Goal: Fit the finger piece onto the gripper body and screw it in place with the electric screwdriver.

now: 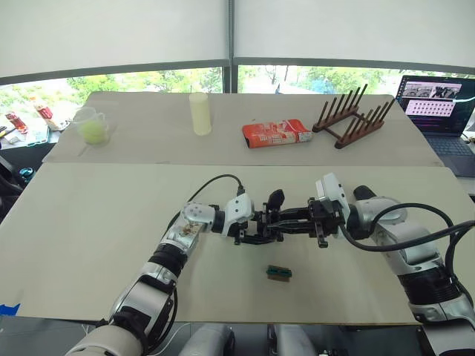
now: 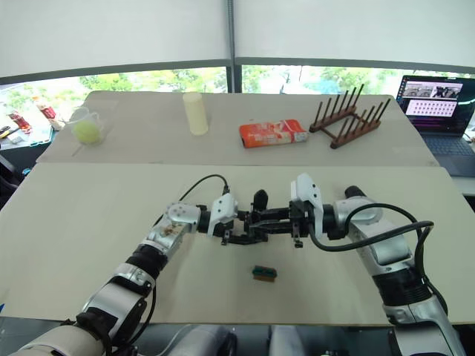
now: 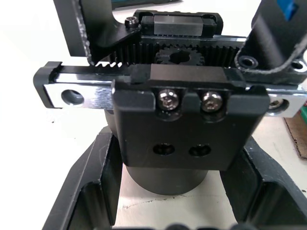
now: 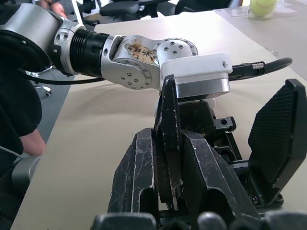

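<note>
Gripper body first: the small black mechanical assembly [image 3: 184, 143] with a round base, a toothed rack, a metal rail and two bright screw heads sits clamped by its base between the fingers of my left tool [image 1: 252, 230], low over the pale tabletop [image 1: 96, 222] near its middle. I judge the gripper body rigid and fairly dense, with exposed gearing that should not be squeezed, so the round base is the right place to hold it. One broad black finger with a textured pad already stands on it. The finger piece [image 4: 169, 105], a thin glossy black plastic blade tapering upward, is pinched at its lower end by my right tool [image 4: 168, 143], which is closed narrowly on it right beside the assembly. It looks light, stiff and slippery, so it could twist in the grip if pushed sideways. A tiny green-and-brown block [image 1: 279, 273] lies on the tabletop just nearer me, apart from both tools.
</note>
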